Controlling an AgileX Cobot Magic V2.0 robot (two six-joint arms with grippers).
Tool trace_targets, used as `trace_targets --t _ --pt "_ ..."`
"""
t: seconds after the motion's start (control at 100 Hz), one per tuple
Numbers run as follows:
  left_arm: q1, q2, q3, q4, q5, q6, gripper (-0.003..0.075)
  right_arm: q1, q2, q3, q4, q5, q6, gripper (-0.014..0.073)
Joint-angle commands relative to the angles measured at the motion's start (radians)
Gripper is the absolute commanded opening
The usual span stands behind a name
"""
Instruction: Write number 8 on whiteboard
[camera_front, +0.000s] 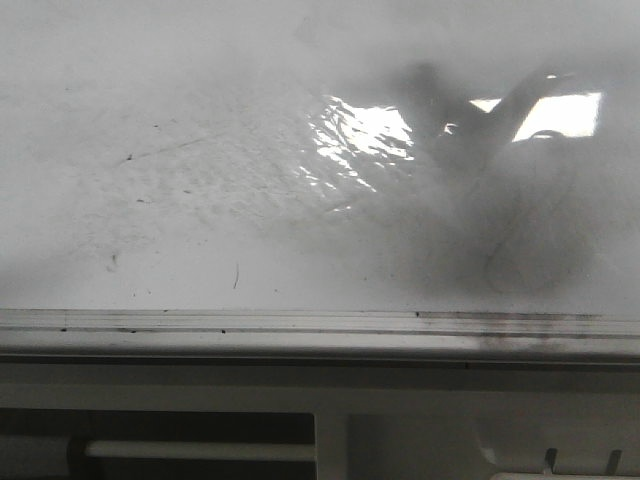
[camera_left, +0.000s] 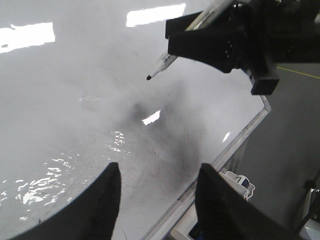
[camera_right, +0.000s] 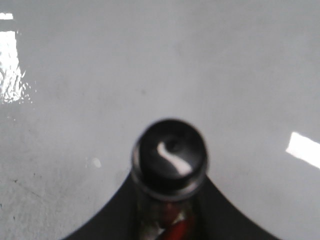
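Looking for the number 8, you will find no black figure on the whiteboard (camera_front: 150, 200) in any view; only grey erased smudges, small flecks and glare show, so judge the writing as not yet begun. The board lies flat ahead of the robot, its silver edge rail (camera_front: 300, 322) running across the near side in the front view, with the darkest smudge and a shadow toward the right. What matters for your coming move is the marker (camera_left: 165, 61): in the left wrist view it slants down from the right gripper (camera_left: 210, 42), its black tip pointing at the board and standing clear of the surface, above the smudged patch near the board's right edge. Its long axis runs steeply tip-down, tilted rather than plumb. The right wrist view looks along that axis, showing the marker's round black end cap (camera_right: 170, 156) clamped between the dark fingers, with bare board beyond. So the right arm is the nearer one and carries the tool, gripping the marker's barrel; your move is probably straight down along the pen until the tip touches. The left gripper (camera_left: 157, 200) hangs with its fingers spread wide and nothing between them, above the board near the rail, beside the right arm and apart from the marker.
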Motion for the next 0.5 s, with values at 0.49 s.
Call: trace_targets --t 0.49 --pt "0.002 -0.002 -0.027 -0.048 0.047 -0.01 -0.002 -0.048 0.131 -0.04 0.028 0.04 0.003 -0.0046"
